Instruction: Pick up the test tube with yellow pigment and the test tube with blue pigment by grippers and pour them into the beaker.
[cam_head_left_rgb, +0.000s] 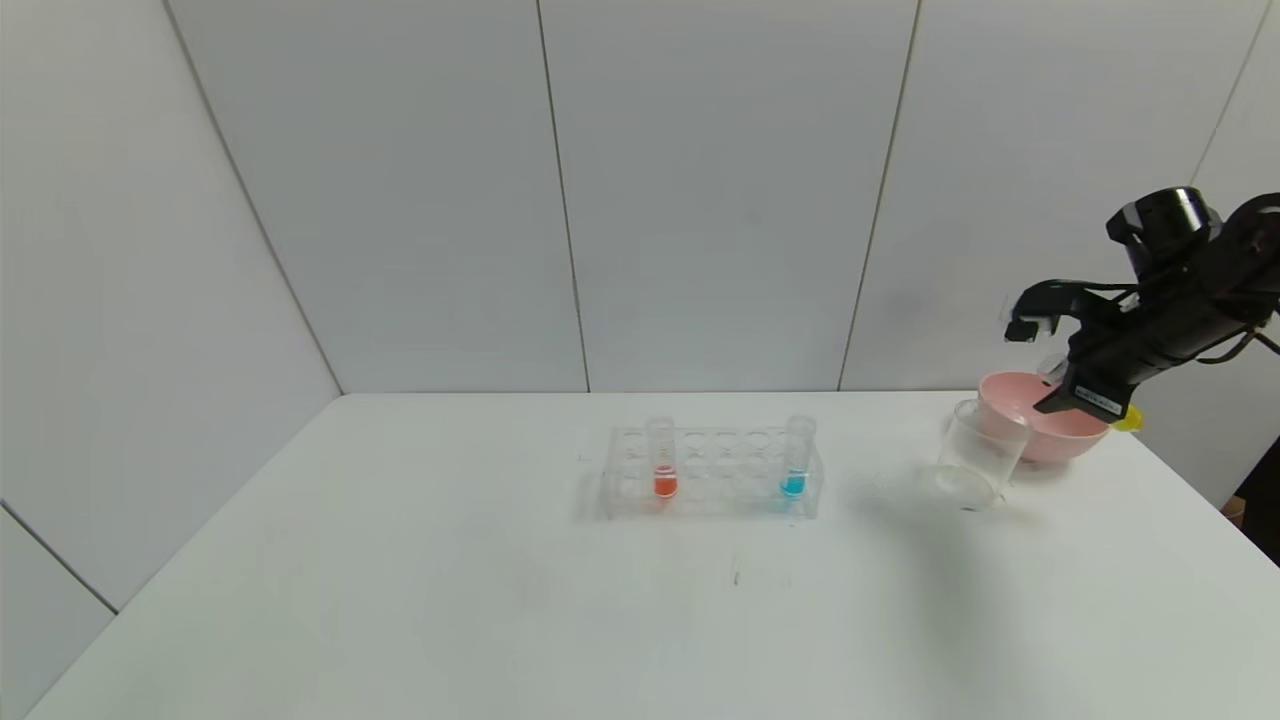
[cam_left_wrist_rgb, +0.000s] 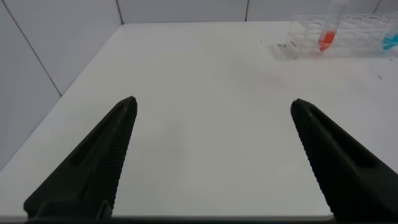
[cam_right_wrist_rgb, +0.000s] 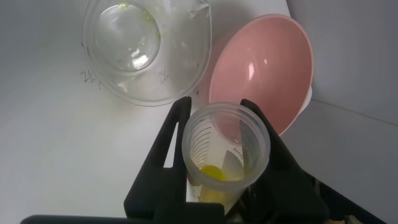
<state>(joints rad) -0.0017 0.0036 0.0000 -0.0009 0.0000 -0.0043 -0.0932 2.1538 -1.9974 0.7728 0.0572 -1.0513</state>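
At the near edge of the bench (cam_head_left_rgb: 500, 620), well to the left of the beaker (cam_head_left_rgb: 975, 458), the left pincer (cam_left_wrist_rgb: 214, 155) hangs idle with its fingers spread wide and nothing between them; open bench surface lies ahead of it. Left of the beaker, mid-bench, the clear rack (cam_head_left_rgb: 712, 472) keeps the test tube with blue pigment (cam_head_left_rgb: 795, 458) upright at its beaker-side end and a red-orange tube (cam_head_left_rgb: 662, 458) at its far-side end, so neither can spill. Bare bench separates rack and beaker, giving room for an approach. Above and just right of the beaker, the right pincer (cam_head_left_rgb: 1085, 400) is clamped on the test tube with yellow pigment (cam_right_wrist_rgb: 225, 160), mouth toward the wrist camera and yellow liquid low inside, judged as staged for pouring. The pink bowl (cam_head_left_rgb: 1040, 418) sits directly behind the beaker, close to the right bench edge, limiting clearance there.
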